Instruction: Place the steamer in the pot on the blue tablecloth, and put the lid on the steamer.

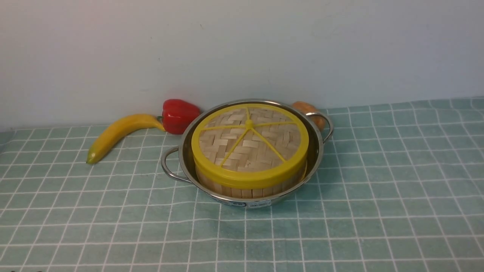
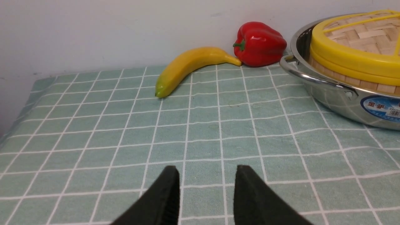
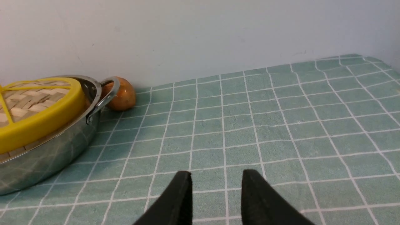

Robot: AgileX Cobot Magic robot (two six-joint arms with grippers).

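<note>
Steamer [image 1: 242, 187] sits inside the pot [image 1: 189, 145] on the blue tablecloth [image 1: 378, 196], lid [image 1: 249, 145] seated on top: task looks complete. Left gripper [image 2: 206, 175] and right gripper [image 3: 215, 178] hang near the pot, jaws spread, empty; nothing further seems called for.

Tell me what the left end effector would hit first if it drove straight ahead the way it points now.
Probably nothing close: ahead of the open left end effector lies bare blue tablecloth. Further on, the banana sits roughly in line, near the wall. The pot stands off to one side. Depth is hard to judge.

Soft even light, faint shadows, sharp focus, mild reflections on pot [image 1: 302, 185].
</note>
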